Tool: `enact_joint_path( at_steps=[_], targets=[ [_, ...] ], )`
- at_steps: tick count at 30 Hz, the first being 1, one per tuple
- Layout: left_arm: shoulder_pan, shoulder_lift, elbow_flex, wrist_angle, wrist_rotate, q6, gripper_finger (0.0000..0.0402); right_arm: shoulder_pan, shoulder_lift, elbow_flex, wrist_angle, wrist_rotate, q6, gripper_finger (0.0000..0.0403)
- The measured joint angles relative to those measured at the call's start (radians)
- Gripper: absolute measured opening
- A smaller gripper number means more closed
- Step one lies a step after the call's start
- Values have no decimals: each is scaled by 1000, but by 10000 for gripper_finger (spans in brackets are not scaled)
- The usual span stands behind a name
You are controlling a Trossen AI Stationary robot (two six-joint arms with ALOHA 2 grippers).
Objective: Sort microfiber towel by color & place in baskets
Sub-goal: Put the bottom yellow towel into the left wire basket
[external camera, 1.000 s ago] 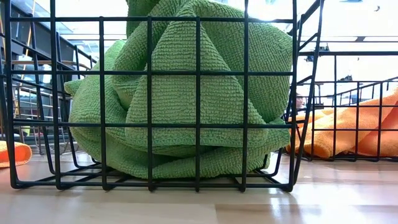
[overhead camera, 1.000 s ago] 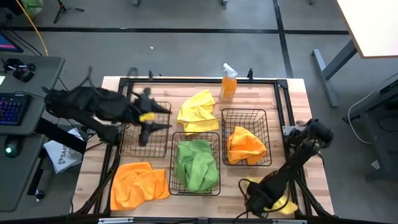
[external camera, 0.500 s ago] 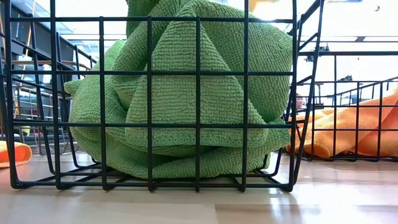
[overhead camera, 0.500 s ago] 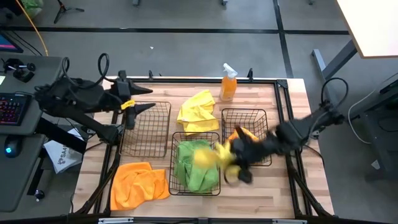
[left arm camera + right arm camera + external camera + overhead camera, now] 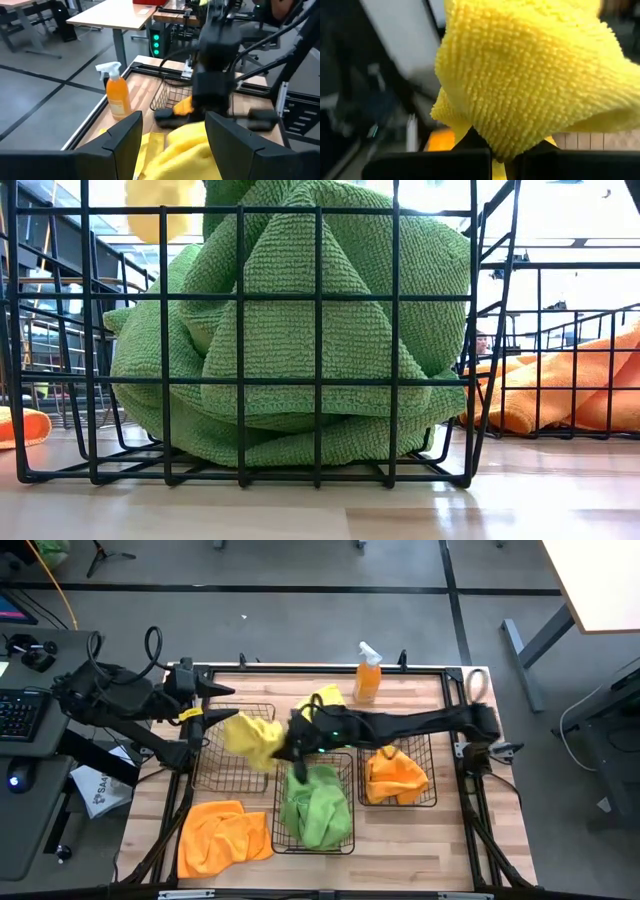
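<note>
- Near edge: a loose orange microfiber towel (image 5: 224, 832) lies at the desk's near-left corner, not yet sorted.
- Mid-desk: my right gripper (image 5: 297, 743), jaws clamped on a bright yellow microfiber towel (image 5: 252, 739), hangs over the empty left black wire-mesh basket (image 5: 236, 765). I judge release comes next.
- Far edge: my left gripper (image 5: 215, 703) waits, jaws apart; another yellow cloth (image 5: 322, 701) lies there.

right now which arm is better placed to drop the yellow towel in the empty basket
Right. The right gripper is shut on the yellow towel, carrying it over the empty basket. The left gripper waits open at that basket's far left edge, holding nothing.
</note>
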Motion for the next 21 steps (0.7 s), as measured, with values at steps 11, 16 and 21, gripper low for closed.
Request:
enact_joint_path(
  at_steps=[11,16,21],
  targets=[
    [0,9,0,3,-12,-9,204,-43,244,0,333,34,188,42],
    [0,9,0,3,-16,-8,204,-41,284,-1,270,35,241,126],
    [1,9,0,2,-19,-8,204,-40,260,30,17,30,142,235]
  ],
)
